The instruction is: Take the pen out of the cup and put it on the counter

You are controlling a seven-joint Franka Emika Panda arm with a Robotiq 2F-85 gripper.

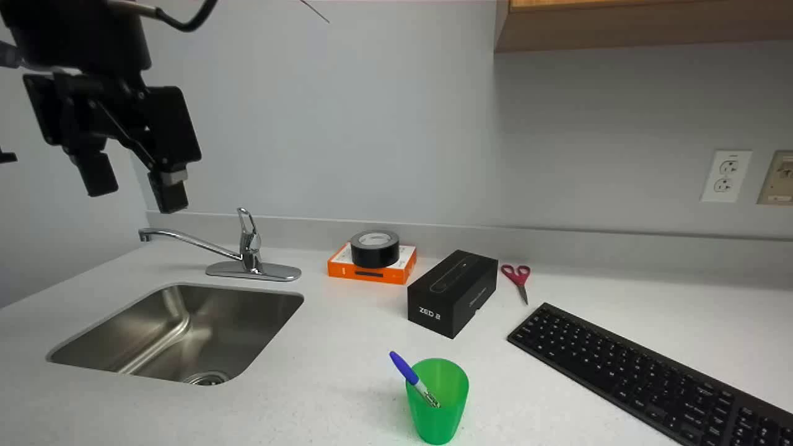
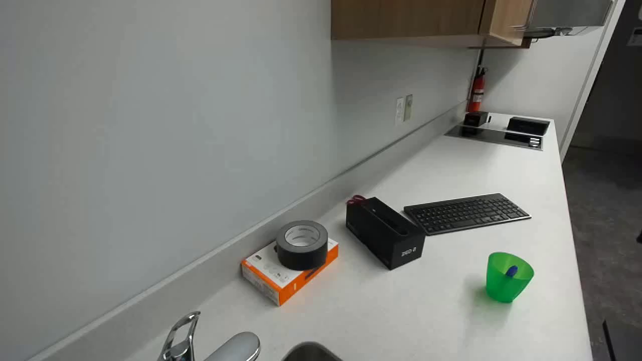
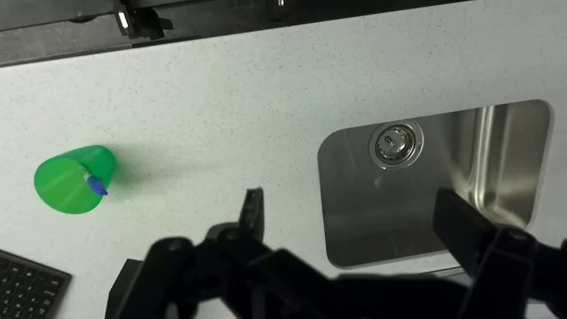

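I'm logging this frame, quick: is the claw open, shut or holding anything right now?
The claw: open, holding nothing; the pen sits in the cup.

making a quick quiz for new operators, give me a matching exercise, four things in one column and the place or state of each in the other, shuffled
Things
1. marker pen
2. roll of duct tape
3. scissors
4. hand

Places and states
a. on top of the orange-and-white box
b. open and holding nothing
c. tilted inside the green cup
d. flat on the counter beside the black ZED box

Right pairs: 1-c; 2-a; 3-d; 4-b
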